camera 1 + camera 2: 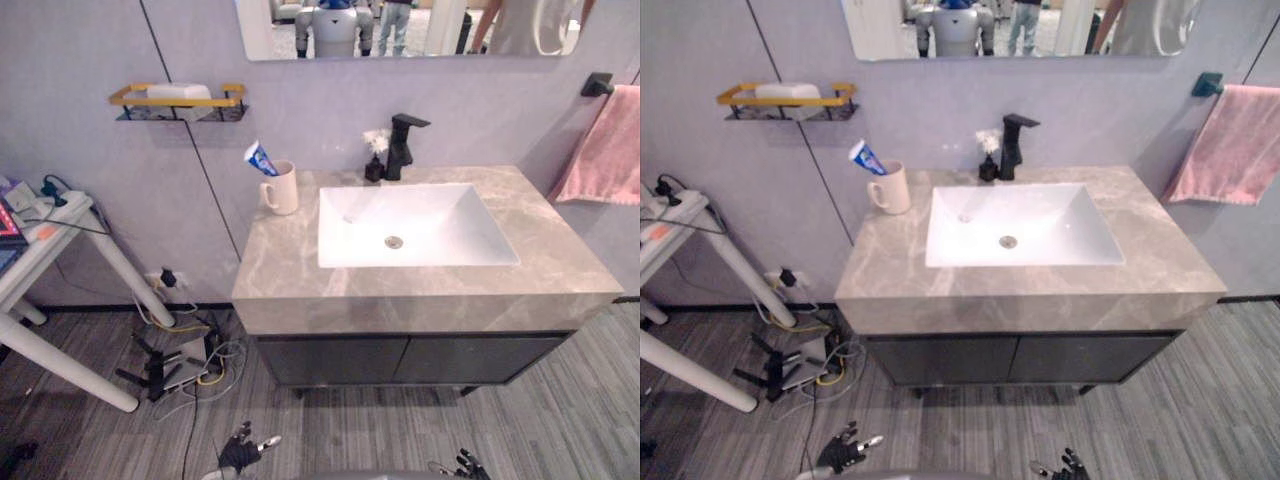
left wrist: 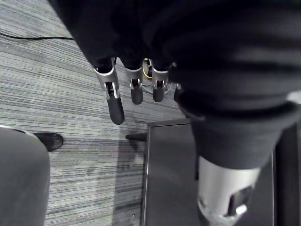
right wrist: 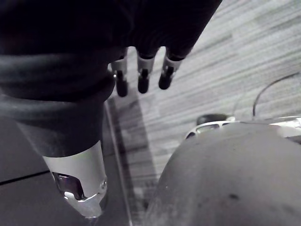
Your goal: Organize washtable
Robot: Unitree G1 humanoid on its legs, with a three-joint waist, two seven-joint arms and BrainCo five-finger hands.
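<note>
Nearest, at the bottom of the left eye view: left hand (image 1: 243, 452) hanging low over the floor in front of the cabinet, fingers (image 2: 115, 106) straight and relaxed, holding nothing. Right hand (image 1: 468, 465) likewise, low and well apart from it, fingers (image 3: 143, 82) loose and straight, empty too. Both far below the countertop, touching nothing.

Beyond them, the washtable (image 1: 290, 285): grey marbled top over dark cabinet doors. Set into it, the white basin (image 1: 440, 235), dry and bare as far as can be told. Off to the right on the wall, a pink towel (image 1: 612, 145) hanging from a dark hook. High on the left wall, a gold-edged shelf (image 1: 180, 100) with something white lying on it.

On the counter itself, little: a cream mug (image 1: 283, 190) standing upright at the back left, just beside the basin's corner, with a toothpaste tube (image 1: 259, 157) leaning out of it. Behind the basin, a black faucet (image 1: 403, 143), and touching or just beside it a small dark bottle (image 1: 374, 168) with a white sprig.

Judging from this: nothing yet in hand, so the tidying looks not begun. Probably left to do: reaching up to the mug and tube, perhaps the bottle, and settling them in place.
</note>
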